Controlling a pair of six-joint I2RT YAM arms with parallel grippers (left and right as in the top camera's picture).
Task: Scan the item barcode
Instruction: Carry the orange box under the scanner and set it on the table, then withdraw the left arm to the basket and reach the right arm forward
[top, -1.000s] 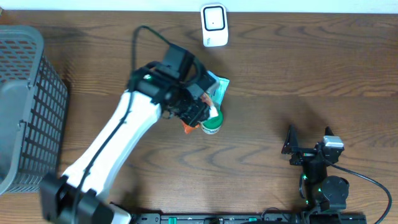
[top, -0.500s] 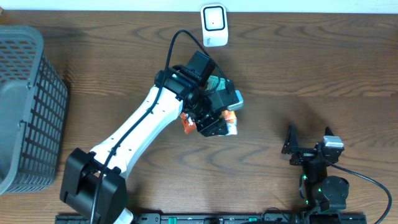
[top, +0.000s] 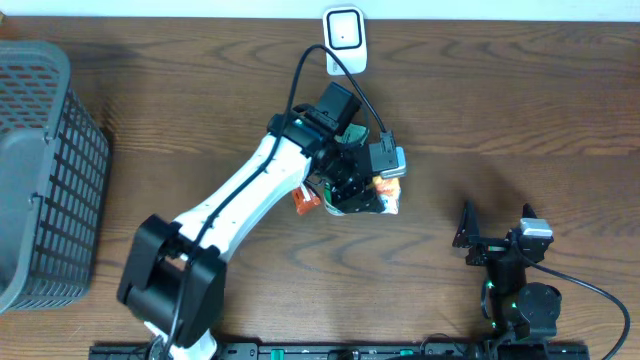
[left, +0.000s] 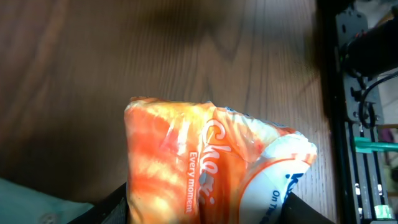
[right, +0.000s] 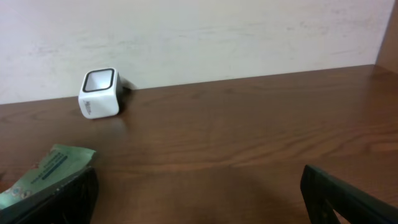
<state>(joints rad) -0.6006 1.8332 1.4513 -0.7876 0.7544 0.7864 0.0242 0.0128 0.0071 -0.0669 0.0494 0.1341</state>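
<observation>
An orange and white packet (left: 205, 162) fills the left wrist view, and my left gripper (left: 205, 214) is half open around it, one dark finger on each side. From overhead the left gripper (top: 365, 190) holds the orange packet (top: 388, 200) above mid-table, below the white barcode scanner (top: 345, 40) at the far edge. No barcode shows on the packet's visible face. My right gripper (top: 495, 225) stands open and empty at the front right. In the right wrist view the scanner (right: 99, 93) stands by the wall, far beyond the right gripper (right: 202, 205).
A green packet (top: 352, 135) lies under the left arm, and it shows as the green packet (right: 46, 174) at the right wrist view's left edge. A small orange item (top: 305, 200) lies beside the arm. A grey mesh basket (top: 40, 170) stands at the left edge.
My left arm has swung to the right with the orange packet in its grip, away from the green packet. The right arm has not moved.
</observation>
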